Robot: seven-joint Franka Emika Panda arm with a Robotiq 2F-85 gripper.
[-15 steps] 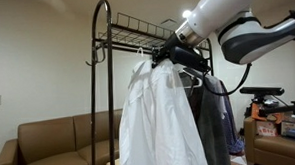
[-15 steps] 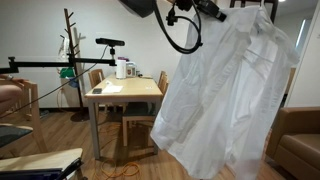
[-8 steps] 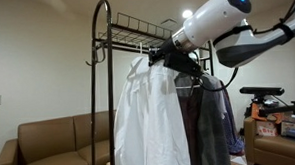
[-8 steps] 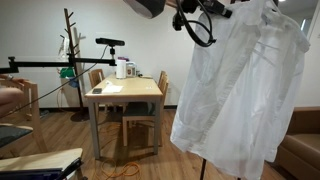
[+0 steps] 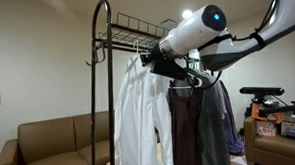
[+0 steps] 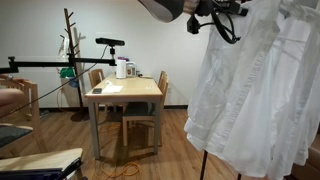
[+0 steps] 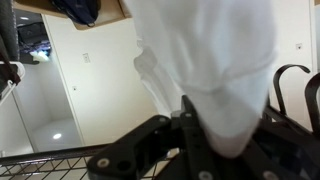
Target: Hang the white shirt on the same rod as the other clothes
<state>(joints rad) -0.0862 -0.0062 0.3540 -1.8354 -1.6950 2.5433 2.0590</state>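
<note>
The gripper (image 5: 159,64) is clenched on the top of the white shirt (image 5: 139,113), holding it just beneath the rod (image 5: 126,44), right beside the other clothes (image 5: 204,120). I can't tell whether its hanger touches the rod.

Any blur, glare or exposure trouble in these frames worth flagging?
Wrist view: white shirt close to the lens, soft, nearly featureless; end effector a dark silhouette. In an exterior view the shirt fills the right side, cropped by the frame. In an exterior view the other clothes read dark, little detail.
</note>
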